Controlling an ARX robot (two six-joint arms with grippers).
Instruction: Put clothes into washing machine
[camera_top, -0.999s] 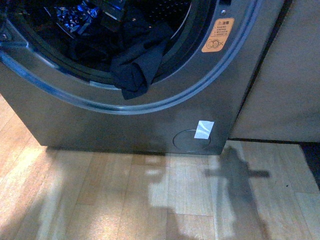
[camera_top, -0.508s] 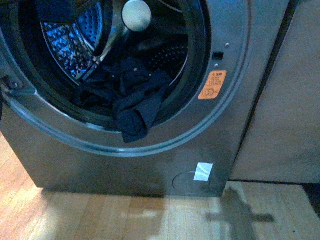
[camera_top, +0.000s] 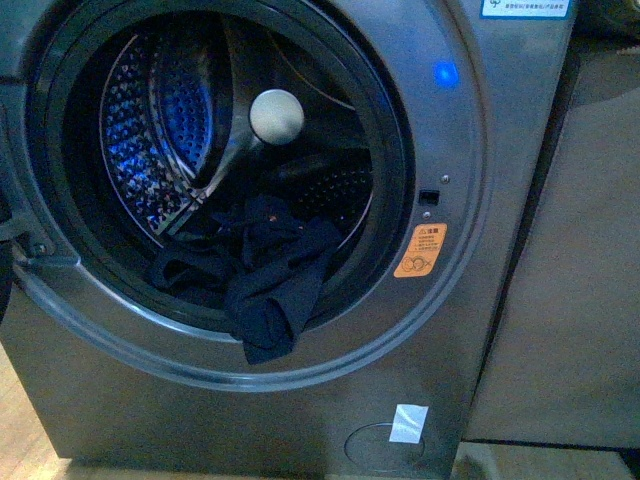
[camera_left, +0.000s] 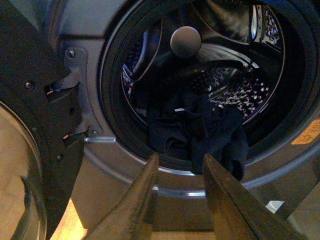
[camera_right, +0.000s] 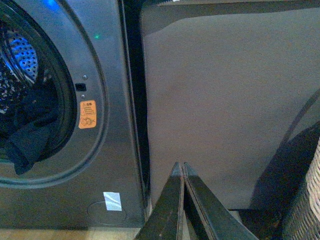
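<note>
The clothes lie just beyond the left claw, whose two fingers stand parted with nothing between them, aimed at the porthole from outside and apart from the fabric. The right claw has its fingers pressed together, holding nothing, and faces the plain grey-beige cabinet just beside the washing machine.

In the front view the clothes sit as a dark navy heap at the bottom of the perforated drum, with one long fold draped over the door seal and hanging down past the lower rim of the opening. A pale round knob shows deeper in the drum above the heap, and blue light glints on the steel holes. On the washing machine front an orange sticker sits just right of the porthole, a blue lamp glows above it, and a white tag is stuck near the round cover low down. The open door shows at the edge of the left wrist view, hinged beside the opening.
</note>
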